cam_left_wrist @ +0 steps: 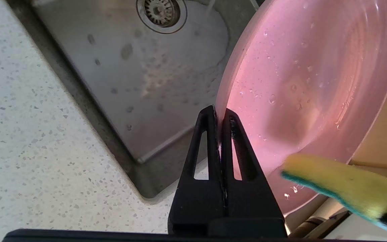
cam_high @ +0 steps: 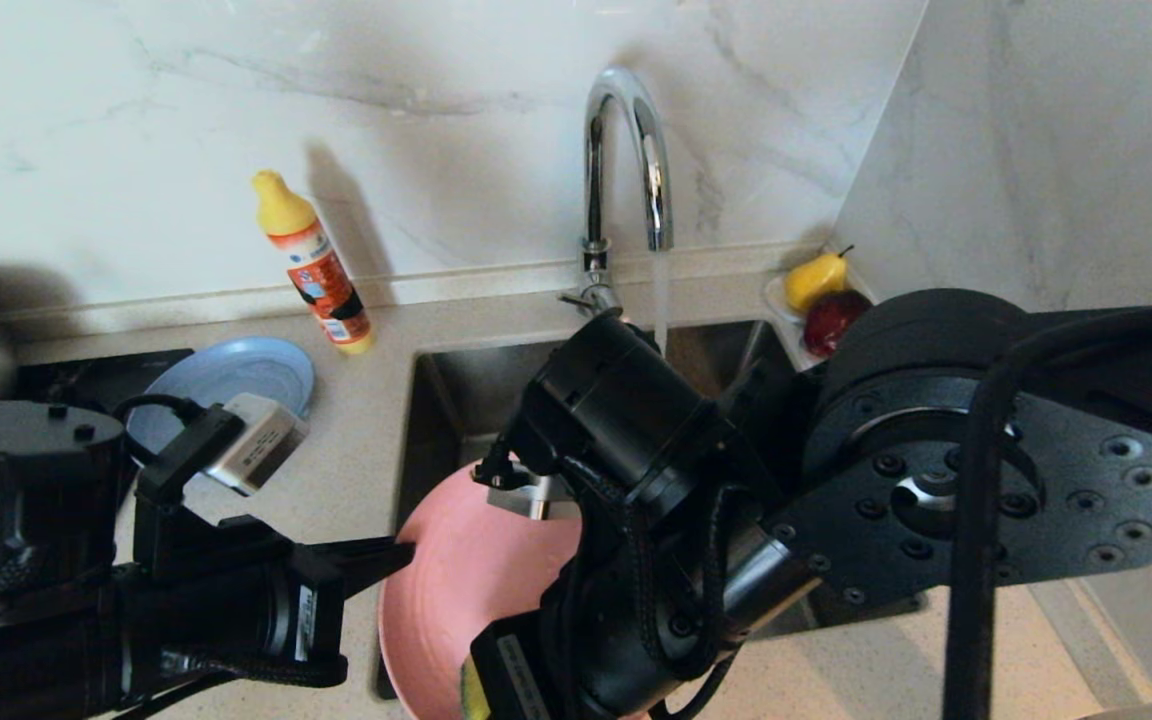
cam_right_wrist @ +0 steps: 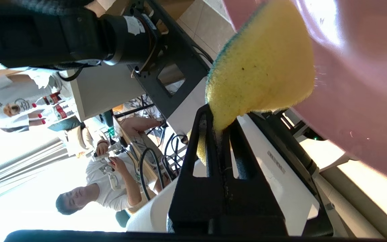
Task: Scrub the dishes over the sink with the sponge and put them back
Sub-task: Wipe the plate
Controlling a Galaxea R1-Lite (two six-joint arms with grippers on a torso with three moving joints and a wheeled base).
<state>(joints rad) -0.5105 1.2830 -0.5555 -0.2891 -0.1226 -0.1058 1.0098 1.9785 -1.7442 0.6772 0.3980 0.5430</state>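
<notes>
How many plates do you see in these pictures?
2. The pink plate is held on edge over the sink by the left gripper. The blue plate lies on the counter, left of the sink. Others may be hidden.

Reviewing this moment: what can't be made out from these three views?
- Head view: the right gripper and most of the sponge are hidden under the right arm; the plate is half covered too.
- Head view: the sink floor and drain are blocked by the arms.
- Left wrist view: the sponge is blurred and cut off by the edge.
- Right wrist view: whether the sponge touches the plate is unclear.
- The two bowls appear in no view.
</notes>
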